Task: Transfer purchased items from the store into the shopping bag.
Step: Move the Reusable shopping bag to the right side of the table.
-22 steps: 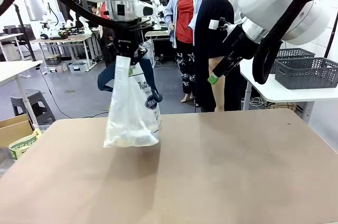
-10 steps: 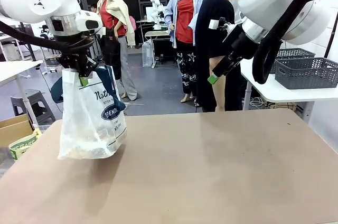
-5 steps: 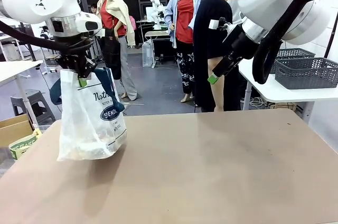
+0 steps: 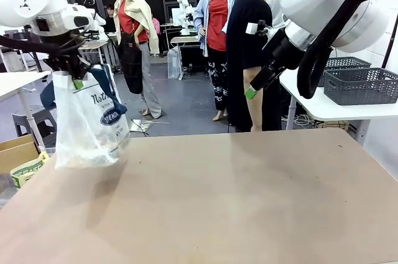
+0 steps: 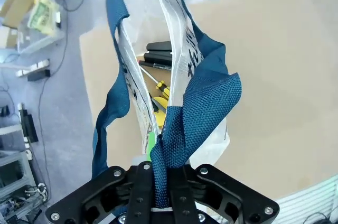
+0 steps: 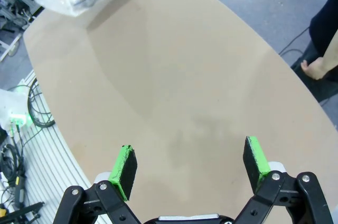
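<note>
Left gripper (image 4: 69, 77): held high above the table's left edge, jaws clamped on a navy strap handle (image 5: 198, 108) of the shopping bag (image 4: 84, 130); the wrist view shows the bunched webbing pinched between the black fingers.

Shopping bag: hangs in the air from that grip, its bottom just above the table (image 4: 236, 195) at the near-left corner; whitish translucent plastic, navy oval logo facing the camera, second handle looping loose on the far side.

Purchased items (image 5: 157, 78): inside the bag; looking down through its open mouth, dark slim objects and a yellow-and-black one lie at the bottom, and from the front a pale yellowish mass shows dimly through the plastic.

Right gripper (image 6: 190, 167): raised over the table's right side, jaws wide apart, green pads (image 6: 125, 170) holding nothing, bare tabletop beneath.

Person (image 4: 249, 46): in a black T-shirt, stands at the table's far side behind the right arm.

Background: a dark grey lattice basket (image 4: 364, 83) sits on a white table at right.
</note>
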Available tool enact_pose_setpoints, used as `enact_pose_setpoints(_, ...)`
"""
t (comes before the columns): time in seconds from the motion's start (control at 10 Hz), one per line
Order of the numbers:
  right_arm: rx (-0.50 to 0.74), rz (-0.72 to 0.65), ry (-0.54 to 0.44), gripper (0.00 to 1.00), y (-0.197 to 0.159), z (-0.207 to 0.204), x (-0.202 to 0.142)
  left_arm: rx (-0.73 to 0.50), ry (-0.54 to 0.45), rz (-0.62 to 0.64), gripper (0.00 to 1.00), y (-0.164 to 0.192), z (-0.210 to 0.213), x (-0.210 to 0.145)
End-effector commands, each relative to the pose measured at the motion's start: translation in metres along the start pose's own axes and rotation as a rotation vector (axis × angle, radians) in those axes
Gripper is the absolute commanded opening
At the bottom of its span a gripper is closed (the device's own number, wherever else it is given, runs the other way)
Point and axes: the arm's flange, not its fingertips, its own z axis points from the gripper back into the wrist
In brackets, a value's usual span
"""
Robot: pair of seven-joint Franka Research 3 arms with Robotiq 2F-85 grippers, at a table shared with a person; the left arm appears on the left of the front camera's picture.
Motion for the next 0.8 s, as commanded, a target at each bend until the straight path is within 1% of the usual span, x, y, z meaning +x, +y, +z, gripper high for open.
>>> enact_pose_setpoints(0.0, -0.001, -0.01, 0.018, 1.0, 0.0, -0.001, 0.003, 0.043, -0.093, -0.035, 0.0, 0.026, -0.003, 0.002)
enact_pose_setpoints(0.3, -0.001, -0.01, 0.018, 1.0, 0.0, -0.001, 0.003, 0.046, -0.125, -0.015, 0.0, 0.071, -0.013, -0.013)
enact_pose_setpoints(0.5, -0.001, -0.01, 0.018, 1.0, 0.0, -0.001, 0.003, 0.041, -0.102, -0.008, 0.0, 0.091, -0.023, -0.03)
enact_pose_setpoints(0.6, -0.001, -0.01, 0.018, 1.0, 0.0, -0.001, 0.003, 0.016, -0.079, -0.039, 0.0, 0.098, -0.031, -0.039)
enact_pose_setpoints(0.7, -0.001, -0.01, 0.018, 1.0, 0.0, -0.001, 0.003, 0.017, -0.076, -0.032, 0.0, 0.103, -0.043, -0.047)
